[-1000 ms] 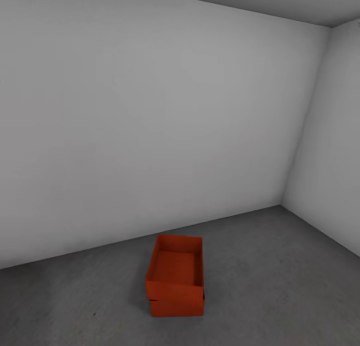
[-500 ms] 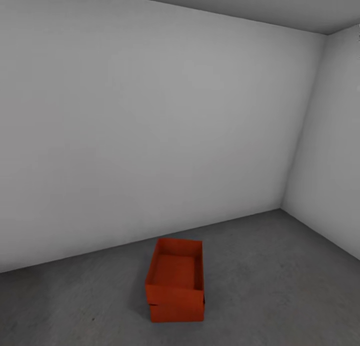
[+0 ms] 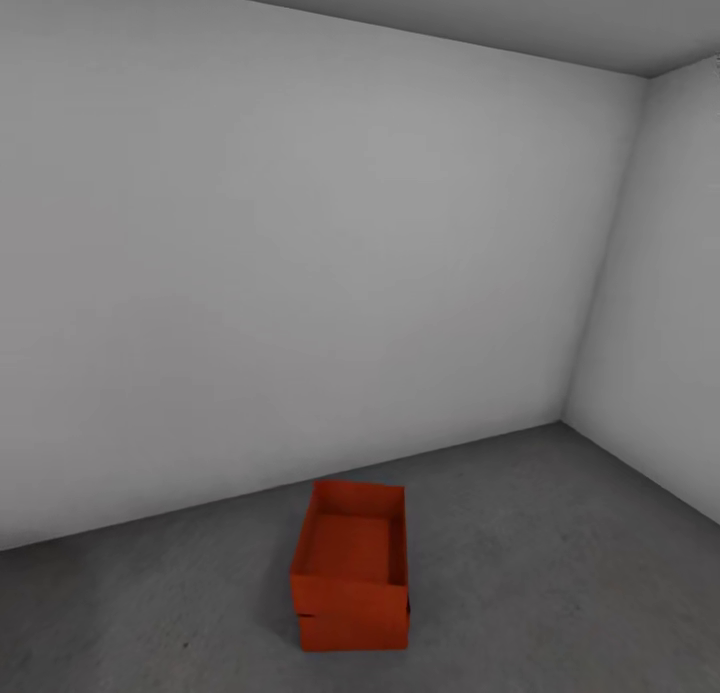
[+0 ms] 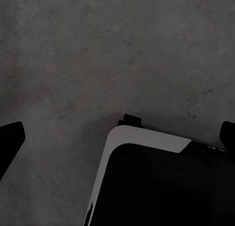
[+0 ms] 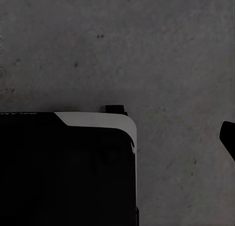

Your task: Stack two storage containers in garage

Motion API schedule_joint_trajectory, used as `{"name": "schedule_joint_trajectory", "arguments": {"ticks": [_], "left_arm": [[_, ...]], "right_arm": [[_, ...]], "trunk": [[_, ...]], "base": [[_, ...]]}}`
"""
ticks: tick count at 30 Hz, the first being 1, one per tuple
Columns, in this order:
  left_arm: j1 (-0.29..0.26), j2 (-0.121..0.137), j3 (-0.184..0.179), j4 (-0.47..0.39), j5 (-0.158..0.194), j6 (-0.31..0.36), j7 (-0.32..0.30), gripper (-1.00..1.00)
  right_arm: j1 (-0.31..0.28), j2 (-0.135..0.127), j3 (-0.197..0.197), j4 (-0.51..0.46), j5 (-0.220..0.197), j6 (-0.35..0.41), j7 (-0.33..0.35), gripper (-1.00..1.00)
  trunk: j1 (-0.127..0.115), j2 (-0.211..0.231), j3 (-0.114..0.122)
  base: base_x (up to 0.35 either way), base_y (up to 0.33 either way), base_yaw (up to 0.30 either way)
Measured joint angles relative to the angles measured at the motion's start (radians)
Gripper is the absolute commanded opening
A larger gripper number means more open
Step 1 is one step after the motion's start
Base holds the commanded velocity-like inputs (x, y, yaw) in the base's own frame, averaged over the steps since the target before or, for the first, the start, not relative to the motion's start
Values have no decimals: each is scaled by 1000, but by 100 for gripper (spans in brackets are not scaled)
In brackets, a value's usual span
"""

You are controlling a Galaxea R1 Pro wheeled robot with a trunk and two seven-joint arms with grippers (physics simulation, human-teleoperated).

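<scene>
Both bins sit stacked on the concrete floor by the wall—the top bin slightly askew on the bottom bin—and look light, stiff and thin-walled, so grip a rim; your left gripper hangs spread and empty, the right gripper's jaws I cannot tell.

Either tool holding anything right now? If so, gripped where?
Nothing is held. Both storage containers sit stacked on the concrete floor, well clear of the robot. The left tool is open over bare floor; one fingertip of the right tool shows, with nothing against it.
</scene>
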Motion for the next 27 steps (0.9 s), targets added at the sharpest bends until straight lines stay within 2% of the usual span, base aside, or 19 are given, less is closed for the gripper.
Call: {"name": "schedule_joint_trajectory", "arguments": {"ticks": [7,27], "left_arm": [[0,0,1,0,2,0,0,100],[0,0,2,0,2,0,0,100]], "right_arm": [[0,-1,0,0,2,0,0,100],[0,-8,1,0,9,6,-1,100]], "trunk": [[0,0,7],[0,0,8]], "base": [[0,0,0],[0,0,0]]}}
